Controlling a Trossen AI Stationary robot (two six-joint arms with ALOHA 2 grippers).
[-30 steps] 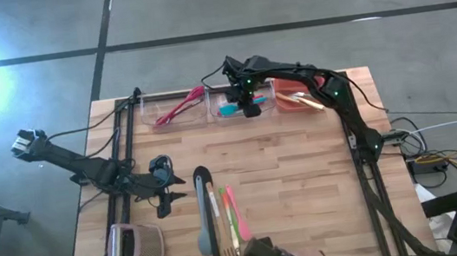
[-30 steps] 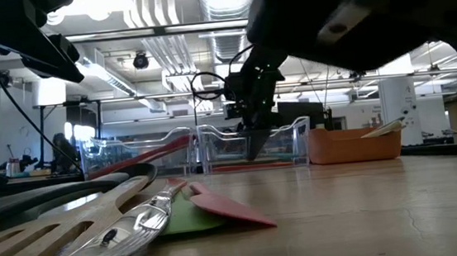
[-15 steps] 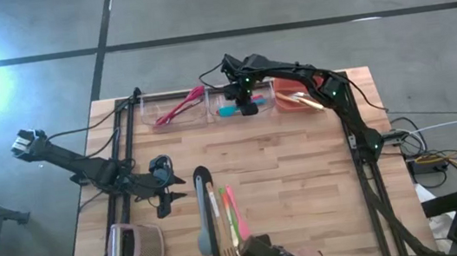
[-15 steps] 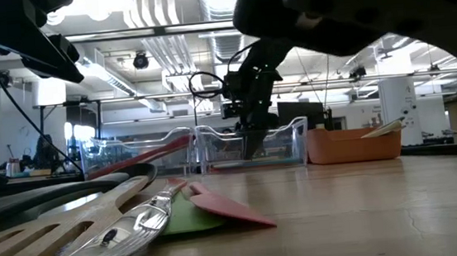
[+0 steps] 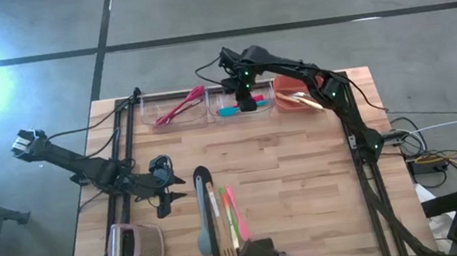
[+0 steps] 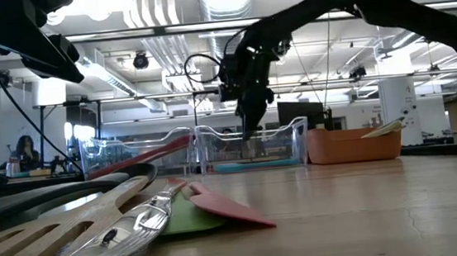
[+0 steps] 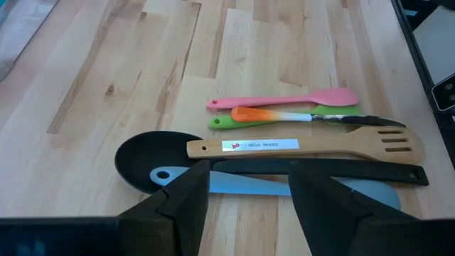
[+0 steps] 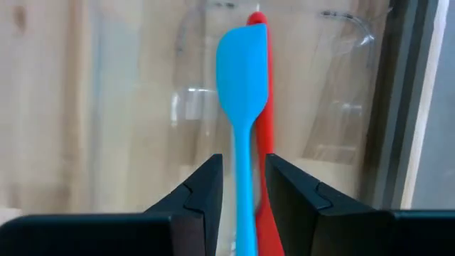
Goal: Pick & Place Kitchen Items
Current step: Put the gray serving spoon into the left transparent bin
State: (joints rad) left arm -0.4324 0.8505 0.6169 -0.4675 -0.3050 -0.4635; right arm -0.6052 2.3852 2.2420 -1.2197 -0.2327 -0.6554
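Overhead and level table cameras share, seemingly, the clear bin [image 5: 241,102].

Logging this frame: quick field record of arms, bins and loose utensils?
right gripper: slightly open, over the middle clear bin, teal spatula lying below it
left gripper: open, empty, beside the loose utensils
left clear bin: red and pink utensils
orange bin: wooden utensil
loose utensils: black, teal, wood, green, pink, orange-handled
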